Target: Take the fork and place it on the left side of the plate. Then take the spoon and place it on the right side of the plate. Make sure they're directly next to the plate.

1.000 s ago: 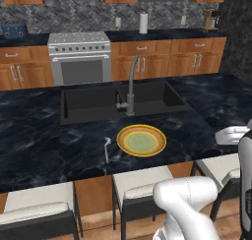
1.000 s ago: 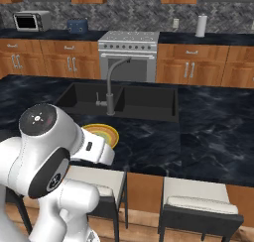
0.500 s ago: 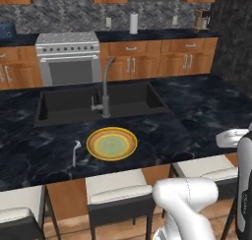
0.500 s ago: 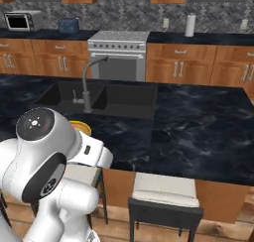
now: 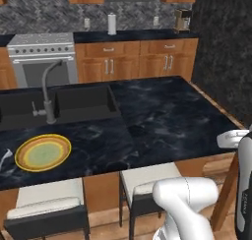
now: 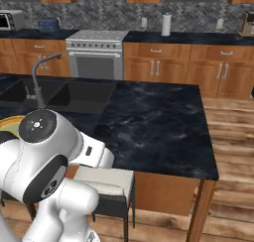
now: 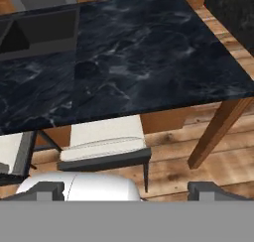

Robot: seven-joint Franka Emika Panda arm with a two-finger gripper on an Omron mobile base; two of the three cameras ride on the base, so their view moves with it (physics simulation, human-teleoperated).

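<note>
The gripper [image 7: 127,189] stands spread wide, its two dark fingertips [image 7: 47,190] far apart at the bottom of the hand view. Nothing lies between them and they touch nothing; they hang over a white-cushioned stool [image 7: 106,144] and the wooden floor [image 7: 218,156], just off the near edge of the black marbled island counter [image 7: 149,62].

The plate [image 5: 43,152], with yellow rim, orange ring and pale green centre, lies flat on the island counter [image 5: 162,116], in front of the dark sink [image 5: 59,106] and just in front of the grey faucet [image 5: 48,94]. In the right base view a sliver of its yellow rim [image 6: 11,122] shows above the robot's white shoulder. To the left of the plate, at the edge of the left base view, a slim silver utensil [image 5: 5,158] lies on the counter, apart from the plate; it is too cut off to tell whether it is the fork or the spoon.

Beyond the sink, against the back wall, stand a steel oven range [image 5: 42,57], a white paper-towel roll [image 5: 112,23] and a coffee machine [image 5: 183,20]. A microwave [image 6: 9,21] and a blue toaster [image 6: 48,25] sit on the back counter to the left of the range in the right base view.

No writing or brand mark can be read on any appliance.
</note>
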